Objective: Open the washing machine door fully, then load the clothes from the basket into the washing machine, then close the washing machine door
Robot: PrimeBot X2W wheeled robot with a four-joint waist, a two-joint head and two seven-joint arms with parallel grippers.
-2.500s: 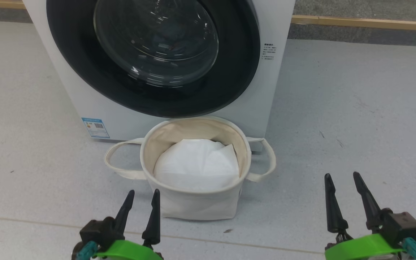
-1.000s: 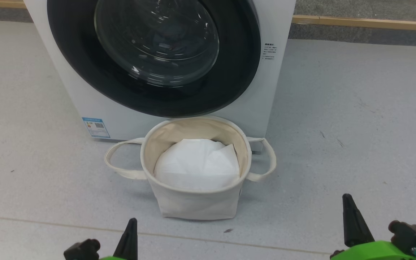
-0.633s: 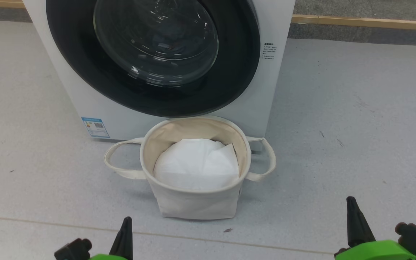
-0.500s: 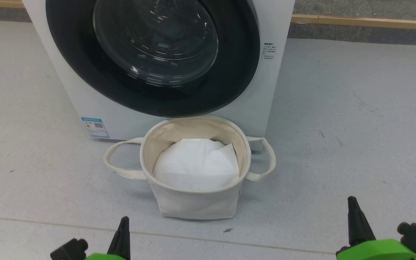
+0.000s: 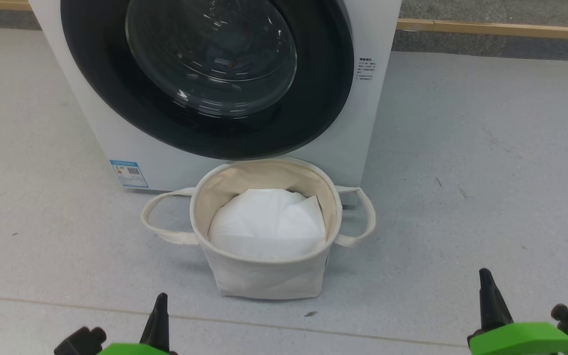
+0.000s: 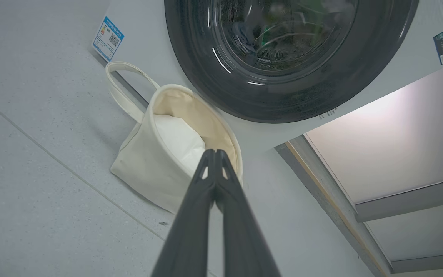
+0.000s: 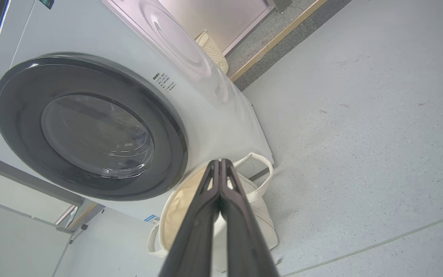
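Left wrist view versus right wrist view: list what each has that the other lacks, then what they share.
Left wrist view's own: the left gripper, shut, and a clear look at the white sheet in the basket. Right wrist view's own: the right gripper, shut, the washing machine's side panel and a woven basket by the far wall. Shared: the closed washing machine door, the basket, the blue label.

Glossy black door, canvas basket

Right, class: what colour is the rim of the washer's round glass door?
The round glass door's wide rim is glossy black; best in the head view.
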